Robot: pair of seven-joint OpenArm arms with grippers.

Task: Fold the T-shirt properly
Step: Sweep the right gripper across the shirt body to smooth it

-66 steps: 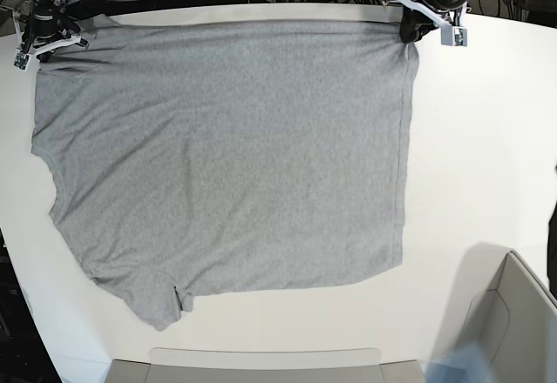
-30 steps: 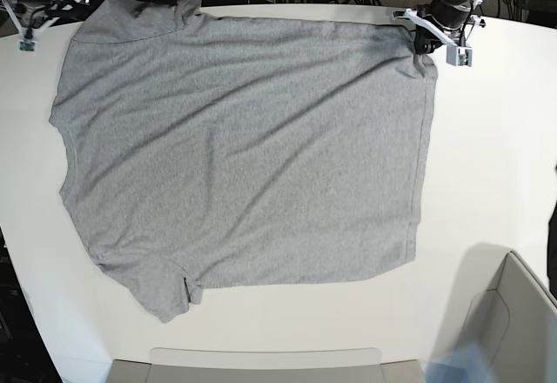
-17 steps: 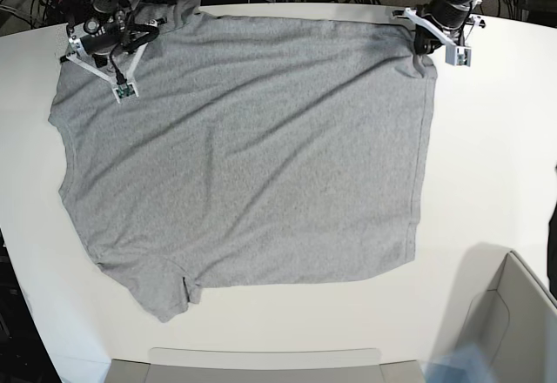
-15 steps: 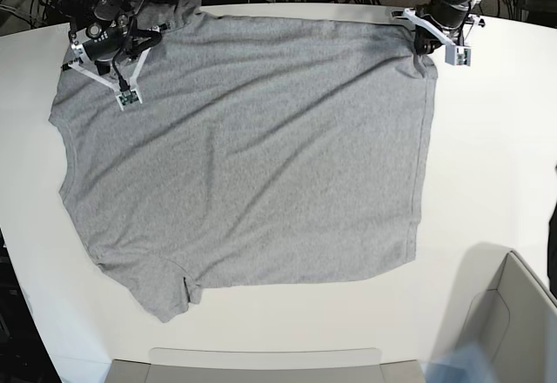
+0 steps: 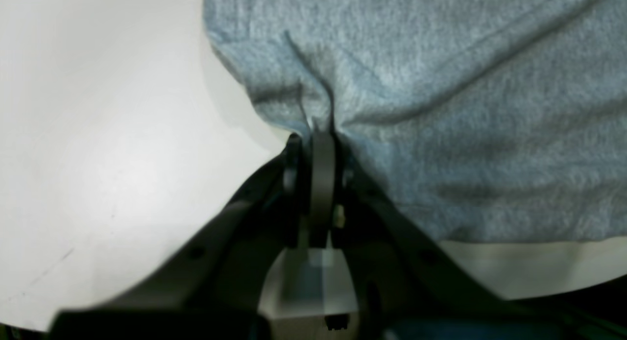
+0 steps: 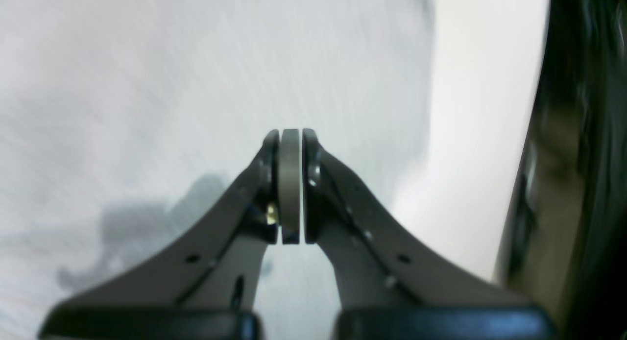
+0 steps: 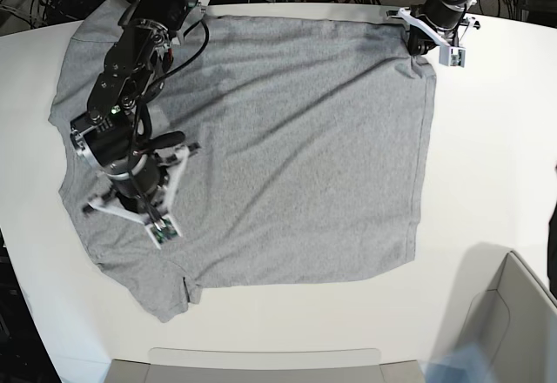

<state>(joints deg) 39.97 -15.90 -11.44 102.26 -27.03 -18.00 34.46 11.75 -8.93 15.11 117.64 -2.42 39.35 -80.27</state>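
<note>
The white table (image 7: 496, 139) fills the base view and carries everything else. The T-shirt (image 7: 287, 139), a plain heather-grey short-sleeved garment, lies spread across most of the table, its far edge along the table's far edge, one sleeve (image 7: 161, 296) at the near left of the base view, and its stitched bottom hem (image 7: 418, 165) running down the right side of that view. Shallow diagonal wrinkles cross the cloth.

A grey bin (image 7: 513, 313) stands at the table's near right corner, apart from the shirt. A flat grey tray edge (image 7: 261, 361) shows along the near side.

The right arm (image 7: 130, 78) reaches over the shirt's left part in the base view, its wrist above the cloth near the sleeve side. The right gripper (image 6: 290, 134) has its jaws pressed together with nothing between them; in the right wrist view, blurred grey fabric lies below it and its shadow falls on the cloth.

The left gripper (image 5: 313, 134) sits at the far right corner of the shirt in the base view. Its jaws are closed on a pinch of the T-shirt (image 5: 441, 85) near the hem corner, and the fabric puckers into a fold right at the fingertips, with bare table beside it.
</note>
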